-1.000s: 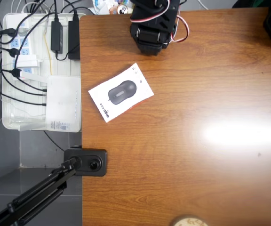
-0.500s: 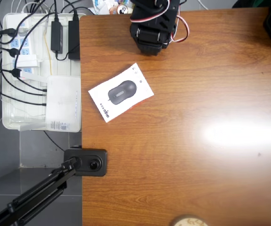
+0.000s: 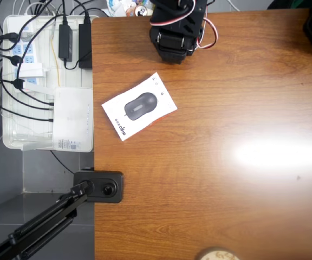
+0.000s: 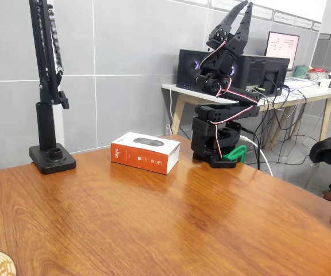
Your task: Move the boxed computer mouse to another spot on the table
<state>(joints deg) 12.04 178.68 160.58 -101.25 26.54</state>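
Note:
The boxed computer mouse [image 3: 139, 106] lies flat on the table [image 3: 226, 211], near its left edge in the overhead view, turned at an angle. In the fixed view the boxed computer mouse [image 4: 145, 151] shows its orange-red side, a little left of the arm's black base [image 4: 217, 141]. The arm [image 3: 177, 27] is folded up at the table's far edge. My gripper [image 4: 245, 7] points up, high above the table [image 4: 154, 230] and well away from the box. Its fingertips meet and nothing is held between them.
A white tray [image 3: 10, 135] of power strips and cables sits off the table's left side. A black stand base [image 3: 99, 186] is clamped at the left edge, its pole [image 4: 46, 86] rising tall. A round wooden coaster [image 3: 216, 254] lies at the near edge.

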